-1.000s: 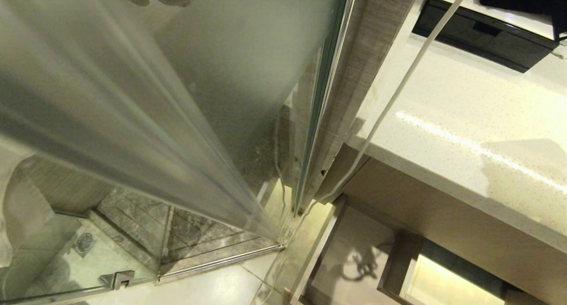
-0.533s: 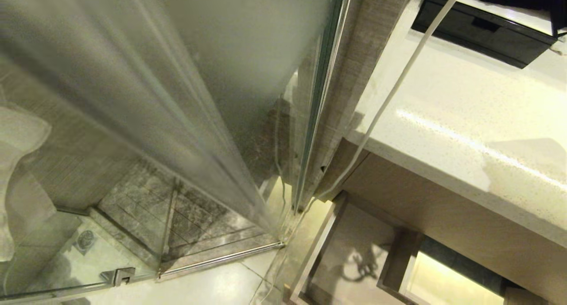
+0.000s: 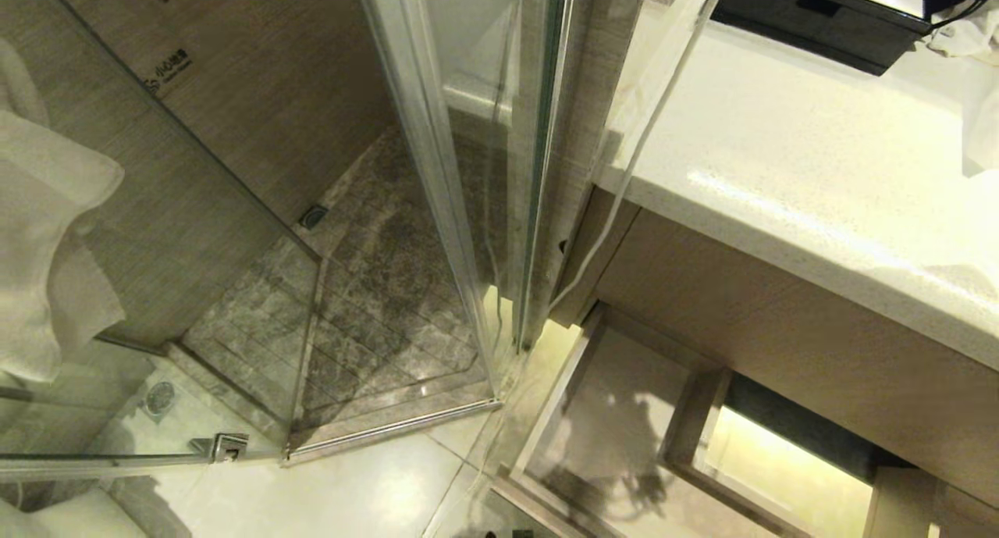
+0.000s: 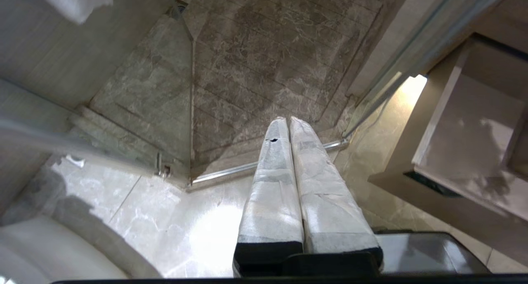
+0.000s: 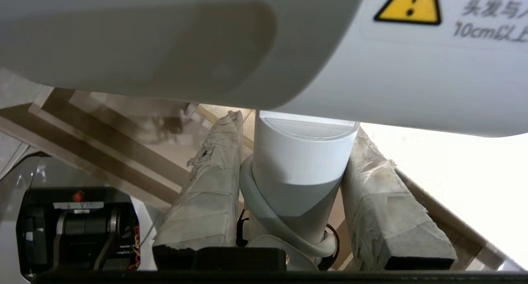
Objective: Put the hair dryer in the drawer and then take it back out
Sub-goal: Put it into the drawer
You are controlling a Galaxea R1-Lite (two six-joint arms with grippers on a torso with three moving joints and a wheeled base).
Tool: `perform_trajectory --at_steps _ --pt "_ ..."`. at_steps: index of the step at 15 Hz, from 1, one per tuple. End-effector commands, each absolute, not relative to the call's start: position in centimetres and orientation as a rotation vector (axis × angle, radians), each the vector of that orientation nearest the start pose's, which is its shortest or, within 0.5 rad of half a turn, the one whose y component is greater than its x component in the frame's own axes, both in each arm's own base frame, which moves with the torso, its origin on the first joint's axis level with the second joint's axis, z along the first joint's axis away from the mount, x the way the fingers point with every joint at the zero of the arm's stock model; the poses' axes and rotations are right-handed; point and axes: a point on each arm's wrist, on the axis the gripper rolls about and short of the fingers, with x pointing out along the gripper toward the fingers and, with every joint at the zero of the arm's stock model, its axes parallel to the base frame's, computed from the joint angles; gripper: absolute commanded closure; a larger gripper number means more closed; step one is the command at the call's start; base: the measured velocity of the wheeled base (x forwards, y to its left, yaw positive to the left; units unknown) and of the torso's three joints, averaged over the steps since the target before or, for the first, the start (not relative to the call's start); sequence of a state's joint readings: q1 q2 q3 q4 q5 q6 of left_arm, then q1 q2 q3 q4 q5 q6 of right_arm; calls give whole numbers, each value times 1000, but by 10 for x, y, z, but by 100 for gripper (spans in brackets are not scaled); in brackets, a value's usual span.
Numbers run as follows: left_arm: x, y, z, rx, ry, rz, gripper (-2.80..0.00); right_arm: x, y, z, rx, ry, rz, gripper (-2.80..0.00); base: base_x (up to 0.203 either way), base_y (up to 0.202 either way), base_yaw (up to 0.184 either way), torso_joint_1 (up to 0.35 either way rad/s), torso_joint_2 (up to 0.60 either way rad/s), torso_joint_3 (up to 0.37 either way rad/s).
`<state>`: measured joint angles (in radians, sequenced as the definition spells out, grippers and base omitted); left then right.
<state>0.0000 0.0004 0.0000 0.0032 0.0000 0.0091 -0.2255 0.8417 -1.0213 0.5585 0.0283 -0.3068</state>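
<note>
My right gripper (image 5: 297,127) is shut on the white hair dryer (image 5: 305,160). Its taped fingers (image 5: 206,185) press either side of the handle, the white cord loops round the handle's base, and the barrel (image 5: 206,49) spans the view beyond the fingertips. The light wood drawer (image 3: 601,413) stands pulled out under the vanity, its boxed cut-out (image 3: 780,460) showing; it also shows behind the dryer (image 5: 123,139). A white cord (image 3: 648,132) hangs down past the counter's corner. My left gripper (image 4: 287,121) is shut and empty, pointing down at the floor beside the drawer (image 4: 466,131). Neither gripper shows in the head view.
A glass shower enclosure (image 3: 437,210) stands left of the vanity, with a white towel (image 3: 47,233) hanging at the far left. A white stone counter (image 3: 780,155) carries a black box (image 3: 819,23) at the back. The wood panel (image 3: 780,327) sits above the drawer.
The whole head view has shifted as the camera moved: the frosted glass no longer fills the left, and more of the shower floor and the drawer shows.
</note>
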Motion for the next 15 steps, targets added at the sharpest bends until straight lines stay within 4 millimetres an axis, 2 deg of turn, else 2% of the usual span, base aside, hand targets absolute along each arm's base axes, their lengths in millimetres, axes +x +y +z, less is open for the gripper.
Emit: perform_trajectory --at_steps 1,8,15 --pt "-23 0 75 9 3 2 0 50 -11 288 -255 407 -133 0 0 0 0 -295 57 -242" --pt "-23 0 75 9 3 1 0 52 -11 284 -258 393 -132 0 0 0 0 -280 12 -272" --pt "-23 0 75 9 3 0 0 51 -10 283 -256 390 -123 0 0 0 0 -44 -4 -46"
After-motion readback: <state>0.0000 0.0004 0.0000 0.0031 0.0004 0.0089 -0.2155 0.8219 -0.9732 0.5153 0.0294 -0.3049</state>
